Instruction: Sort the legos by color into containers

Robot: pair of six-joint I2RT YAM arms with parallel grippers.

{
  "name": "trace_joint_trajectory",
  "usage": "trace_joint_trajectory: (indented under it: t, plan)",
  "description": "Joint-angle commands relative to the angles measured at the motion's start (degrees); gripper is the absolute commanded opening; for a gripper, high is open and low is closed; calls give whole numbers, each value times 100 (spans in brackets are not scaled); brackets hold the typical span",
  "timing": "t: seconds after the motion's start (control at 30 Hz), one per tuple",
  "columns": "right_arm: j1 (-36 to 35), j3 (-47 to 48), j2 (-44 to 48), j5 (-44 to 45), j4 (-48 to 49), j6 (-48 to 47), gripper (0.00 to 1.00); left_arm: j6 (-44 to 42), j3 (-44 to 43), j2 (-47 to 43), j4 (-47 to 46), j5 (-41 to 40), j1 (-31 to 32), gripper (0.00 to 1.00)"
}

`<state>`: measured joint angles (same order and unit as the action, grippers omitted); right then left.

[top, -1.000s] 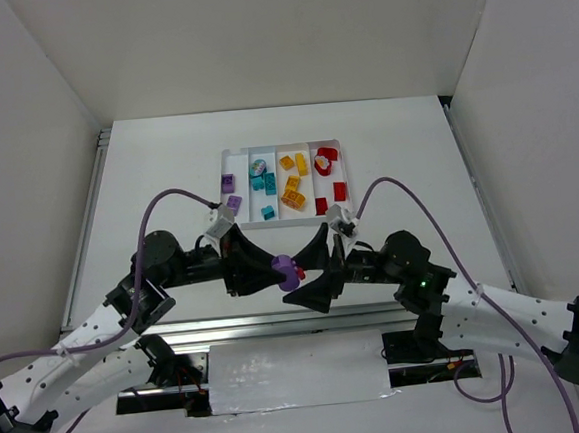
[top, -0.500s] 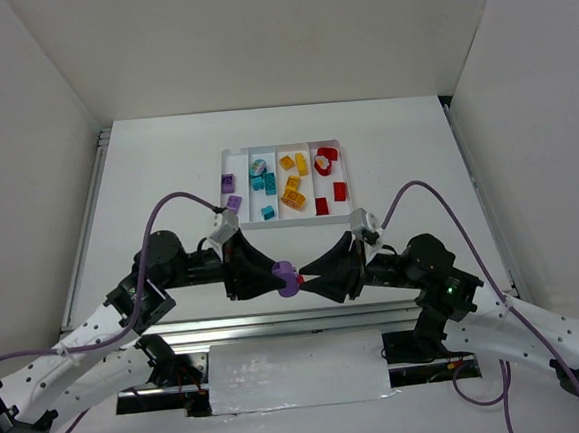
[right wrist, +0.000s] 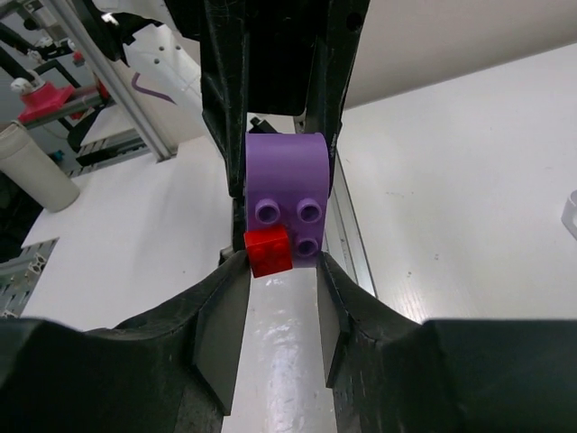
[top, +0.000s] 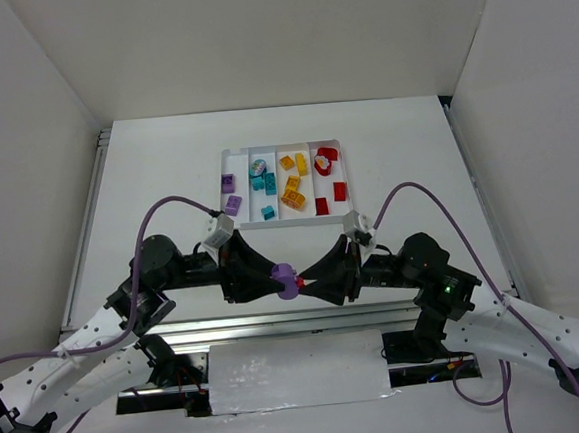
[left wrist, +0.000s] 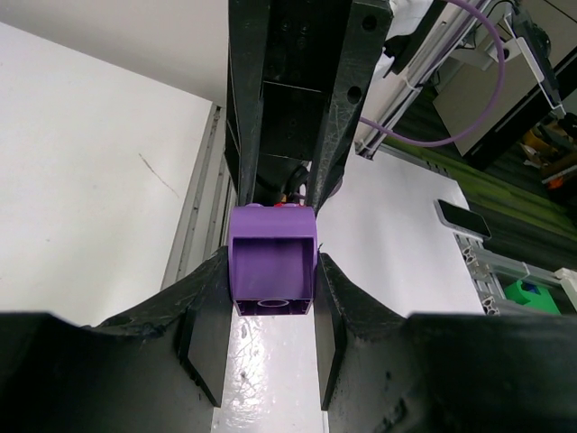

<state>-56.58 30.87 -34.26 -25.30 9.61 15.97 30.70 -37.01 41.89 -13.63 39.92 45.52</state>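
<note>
White tabletop (top: 156, 177): left gripper (left wrist: 270, 284) pinches purple brick (left wrist: 272, 257); right gripper (right wrist: 280, 271) flanks the red brick (right wrist: 269, 252) stuck on it, grip unclear; tray (top: 280, 146) beyond.

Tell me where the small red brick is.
Centre of the right wrist view: the red brick sticks to the purple brick, near the front edge of the table.

A white table (top: 165, 166) sits boxed in by plain white walls (top: 255, 39) under even light.
</note>
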Motion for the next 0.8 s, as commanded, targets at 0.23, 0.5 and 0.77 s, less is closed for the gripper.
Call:
trace_joint_trajectory:
  t: [0.23, 0.5, 0.77]
  plan:
    - [182, 182, 86, -625, 454, 223, 42, 68, 54, 4, -632, 464, 10, 0]
    - [208, 173, 60, -809, 604, 328, 53, 15, 63, 3, -571, 350, 10, 0]
    - [208, 235, -89, -968, 745, 390, 52, 24, 72, 83, -588, 323, 10, 0]
